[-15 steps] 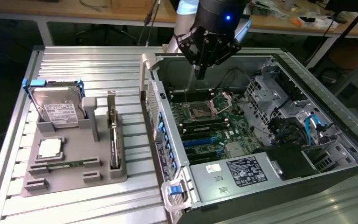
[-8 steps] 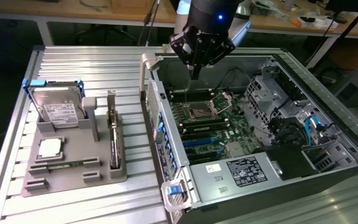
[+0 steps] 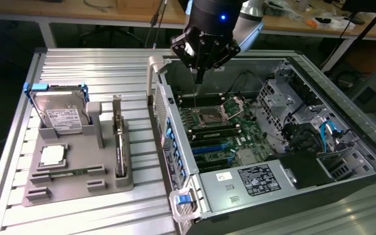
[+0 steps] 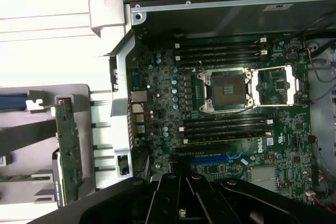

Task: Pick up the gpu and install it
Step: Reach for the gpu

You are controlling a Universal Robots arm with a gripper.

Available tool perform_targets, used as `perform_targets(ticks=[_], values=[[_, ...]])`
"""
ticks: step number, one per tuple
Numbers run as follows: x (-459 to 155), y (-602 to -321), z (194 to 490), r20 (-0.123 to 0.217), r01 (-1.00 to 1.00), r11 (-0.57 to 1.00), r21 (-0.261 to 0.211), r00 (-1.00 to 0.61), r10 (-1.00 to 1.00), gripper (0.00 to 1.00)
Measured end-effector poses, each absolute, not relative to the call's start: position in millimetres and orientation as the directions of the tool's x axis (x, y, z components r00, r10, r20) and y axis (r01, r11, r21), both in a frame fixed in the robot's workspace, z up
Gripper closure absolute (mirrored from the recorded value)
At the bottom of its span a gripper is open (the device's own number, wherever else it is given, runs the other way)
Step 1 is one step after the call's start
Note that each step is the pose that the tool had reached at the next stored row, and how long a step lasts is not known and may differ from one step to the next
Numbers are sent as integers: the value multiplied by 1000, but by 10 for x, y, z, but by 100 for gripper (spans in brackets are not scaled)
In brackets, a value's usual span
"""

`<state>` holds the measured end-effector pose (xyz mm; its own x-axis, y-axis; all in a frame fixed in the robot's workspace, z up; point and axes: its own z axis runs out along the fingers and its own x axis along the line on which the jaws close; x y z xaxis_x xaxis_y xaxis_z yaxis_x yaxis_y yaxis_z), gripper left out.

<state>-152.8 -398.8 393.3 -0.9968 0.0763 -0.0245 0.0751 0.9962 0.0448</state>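
Steer the tool [image 3: 199, 78], clenched on nothing over the motherboard [image 3: 222, 128], clear of the case [image 3: 164, 110]. Approach the gpu [image 3: 118, 147], upright in the grey holder [image 3: 103, 185] on the table [image 3: 77, 63], squarely from above.

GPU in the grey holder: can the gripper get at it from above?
Likely yes: the gpu stands on edge in the grey holder, nothing above it. The gripper hangs over the open case, above its motherboard.
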Motion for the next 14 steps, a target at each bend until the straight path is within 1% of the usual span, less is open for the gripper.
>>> perform_targets(ticks=[14], values=[[-1724,-3988,3933,-24,75,996,45,-997,76,89]])
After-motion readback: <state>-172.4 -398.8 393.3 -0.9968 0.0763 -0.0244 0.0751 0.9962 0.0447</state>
